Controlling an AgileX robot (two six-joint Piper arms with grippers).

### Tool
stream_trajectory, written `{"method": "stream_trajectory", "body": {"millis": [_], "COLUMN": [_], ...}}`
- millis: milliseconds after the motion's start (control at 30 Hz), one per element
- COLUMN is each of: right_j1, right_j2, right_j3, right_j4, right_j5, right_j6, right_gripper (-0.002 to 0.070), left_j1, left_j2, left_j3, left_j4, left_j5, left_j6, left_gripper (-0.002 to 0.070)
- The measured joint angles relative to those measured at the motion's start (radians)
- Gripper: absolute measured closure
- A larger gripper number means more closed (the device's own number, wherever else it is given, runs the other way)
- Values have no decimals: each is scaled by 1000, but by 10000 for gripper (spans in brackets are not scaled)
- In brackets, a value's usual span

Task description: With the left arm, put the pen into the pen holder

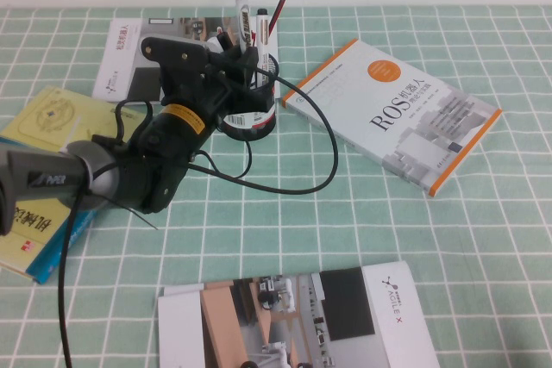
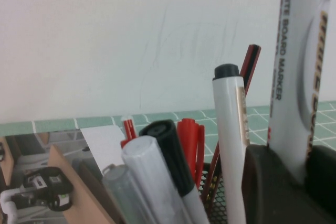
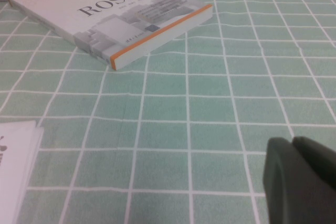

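Note:
My left gripper (image 1: pixel 244 59) reaches over the black mesh pen holder (image 1: pixel 255 105) at the back of the table and is shut on the pen (image 1: pixel 242 8). The pen is a white marker held upright, black cap on top, its lower end hidden behind my fingers at the holder's mouth. In the left wrist view the pen (image 2: pixel 302 66) stands between my black fingers (image 2: pixel 270 187), with the holder's mesh (image 2: pixel 218 200) just beside them. Several other pens and a dark-red pencil (image 2: pixel 251 64) stand in the holder. My right gripper (image 3: pixel 302 179) is shut and empty, low over the green cloth.
An orange-edged ROS book (image 1: pixel 392 114) lies right of the holder and shows in the right wrist view (image 3: pixel 113 11). A yellow book (image 1: pixel 43 127) lies at the left, a booklet (image 1: pixel 125 53) at the back left, a brochure (image 1: pixel 293 321) at the front. A black cable (image 1: pixel 323 140) loops over the cloth.

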Motion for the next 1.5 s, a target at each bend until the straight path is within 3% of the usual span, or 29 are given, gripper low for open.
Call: {"method": "stream_trajectory", "body": {"millis": [100, 300, 567, 667, 733, 833, 933, 1500], "right_j1": [0, 0, 0, 0, 0, 0, 0, 0], "right_j2": [0, 0, 0, 0, 0, 0, 0, 0], "right_j3": [0, 0, 0, 0, 0, 0, 0, 0], "right_j4": [0, 0, 0, 0, 0, 0, 0, 0], "right_j5": [0, 0, 0, 0, 0, 0, 0, 0], "right_j6": [0, 0, 0, 0, 0, 0, 0, 0], "right_gripper": [696, 696, 696, 696, 696, 696, 696, 696], "left_j1": [0, 0, 0, 0, 0, 0, 0, 0], "left_j2": [0, -2, -128, -238, -323, -461, -589, -1193], "left_j3": [0, 0, 37, 93, 136, 225, 328, 878], "left_j4": [2, 2, 4, 6, 16, 48, 81, 84], "left_j5": [2, 8, 99, 154, 197, 251, 279, 366], "left_j6": [-4, -8, 19, 35, 38, 38, 36, 9], "left_gripper": [526, 326, 285, 321, 401, 585, 648, 675]}}
